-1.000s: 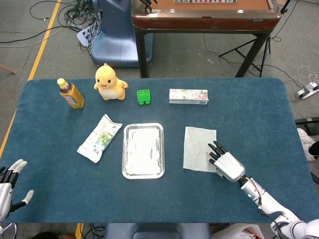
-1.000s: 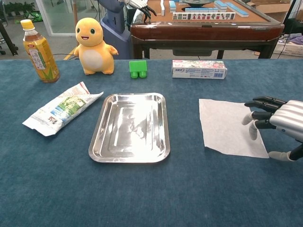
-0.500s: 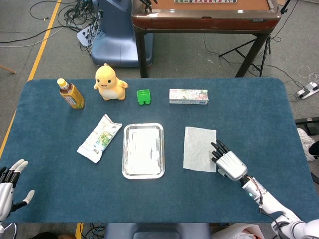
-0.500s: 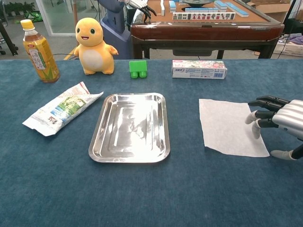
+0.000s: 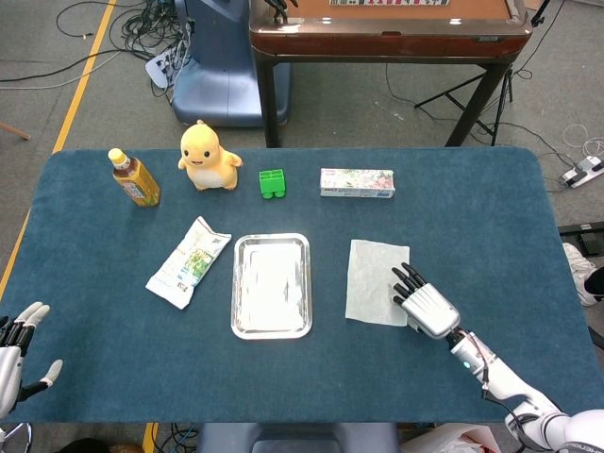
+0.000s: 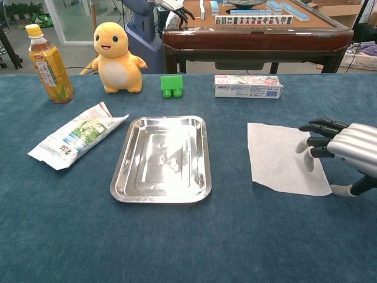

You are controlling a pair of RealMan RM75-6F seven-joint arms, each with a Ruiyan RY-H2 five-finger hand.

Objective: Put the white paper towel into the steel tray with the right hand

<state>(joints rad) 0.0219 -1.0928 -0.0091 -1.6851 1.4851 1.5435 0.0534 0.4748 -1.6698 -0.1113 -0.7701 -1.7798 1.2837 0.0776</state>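
My right hand point(image 6: 337, 154) sits at the right edge of the white paper towel point(image 6: 284, 158), fingers point(image 6: 315, 127) extended and slightly spread over the sheet, thumb low on the cloth beside the towel's near corner. It has hold of nothing; whether the fingertips actually press the paper I cannot tell. The towel lies flat on the blue table point(image 5: 472, 208), just right of the steel tray point(image 6: 162, 159) and apart from it.

My left hand point(image 5: 13, 347) shows only at the near left table corner, fingers apart, holding nothing.

Left of the tray lies a white snack packet point(image 6: 75, 137). Along the far edge stand a tea bottle point(image 6: 49, 65), a yellow plush toy point(image 6: 117, 58), a green block point(image 6: 171, 85) and a long printed box point(image 6: 247, 86). None of these lies between towel and tray.

Against half a second ago, the right hand has shifted a little leftward, further over the towel, and the towel's near right corner has drawn in slightly. The tray and the rest are unmoved.
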